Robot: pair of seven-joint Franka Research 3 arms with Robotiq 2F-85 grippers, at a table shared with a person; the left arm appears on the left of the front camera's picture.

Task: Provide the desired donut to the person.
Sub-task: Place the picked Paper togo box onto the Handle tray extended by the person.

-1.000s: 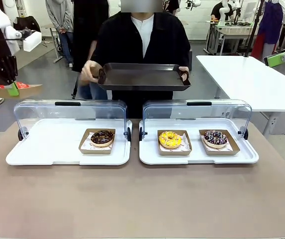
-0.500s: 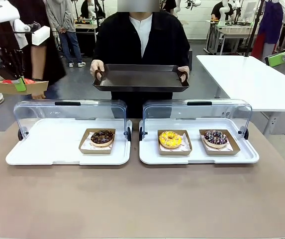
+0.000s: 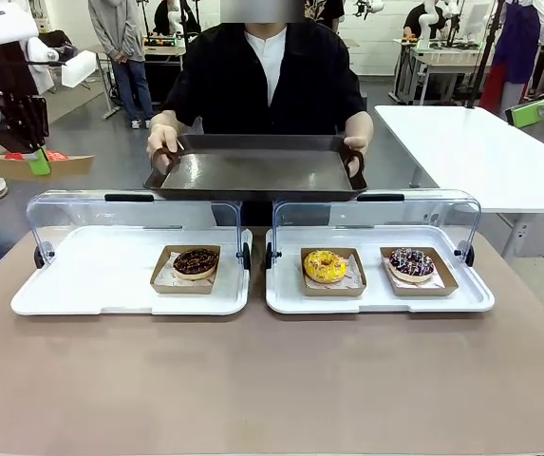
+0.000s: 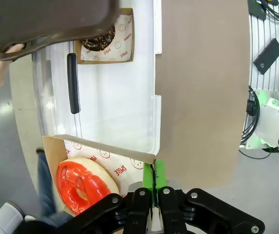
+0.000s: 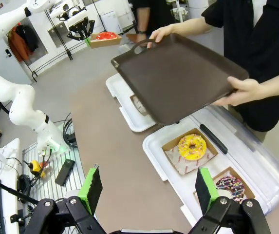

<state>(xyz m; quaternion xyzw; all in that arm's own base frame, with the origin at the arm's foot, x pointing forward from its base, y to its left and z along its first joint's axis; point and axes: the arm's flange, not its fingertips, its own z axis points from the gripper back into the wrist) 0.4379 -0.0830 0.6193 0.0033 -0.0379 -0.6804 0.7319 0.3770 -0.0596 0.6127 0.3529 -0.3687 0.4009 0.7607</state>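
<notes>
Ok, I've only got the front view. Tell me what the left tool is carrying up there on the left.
Observer: A red-glazed donut lying in an open cardboard box; the left wrist view looks straight down on it.
Operator: Check the grip.
Observer: The left tool is shut on the box's wall, near its middle.
Operator: Now report the right tool.
Observer: The right tool is open with nothing between its pads. It is above the table, facing the brown tray that the person holds.
</notes>
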